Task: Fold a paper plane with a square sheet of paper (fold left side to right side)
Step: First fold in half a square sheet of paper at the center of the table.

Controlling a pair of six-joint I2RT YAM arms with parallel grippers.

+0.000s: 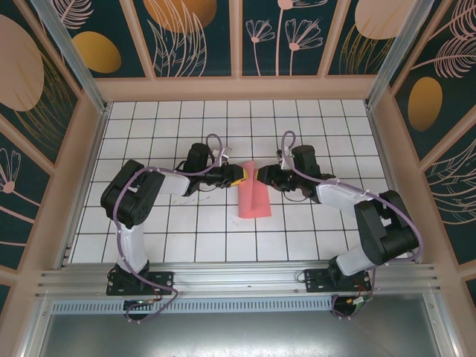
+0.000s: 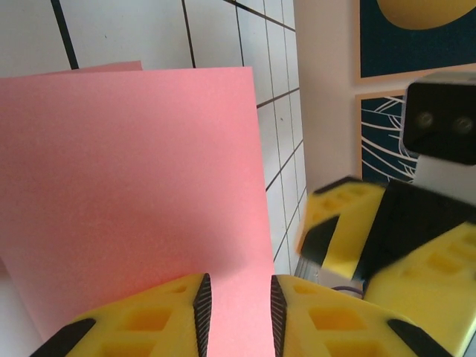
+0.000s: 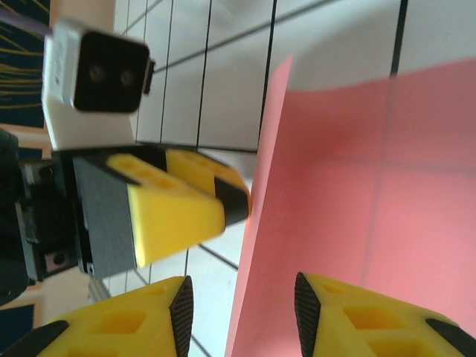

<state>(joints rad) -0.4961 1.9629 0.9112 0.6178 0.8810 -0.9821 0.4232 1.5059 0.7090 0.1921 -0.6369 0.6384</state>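
Observation:
The square sheet of paper [image 1: 253, 201] lies on the white grid table, only partly folded, its pink-red left side raised and curled over short of the right edge, not a pointed plane. A lower layer peeks out along its far edge in the left wrist view [image 2: 111, 67]. My left gripper [image 1: 242, 175] hovers at the paper's far left corner. Its jaws [image 2: 239, 312] stand slightly apart, with the paper [image 2: 134, 186] showing through the gap. My right gripper [image 1: 259, 176] faces it at the far right corner, open [image 3: 242, 316], and the paper's edge [image 3: 357, 208] runs between its fingers. The two grippers nearly touch.
The white gridded tabletop [image 1: 193, 230] spreads around the paper on all sides. Patterned walls [image 1: 238, 37] and aluminium posts [image 1: 71, 52] enclose it. Both arm bases sit on the rail [image 1: 238, 279] at the near edge.

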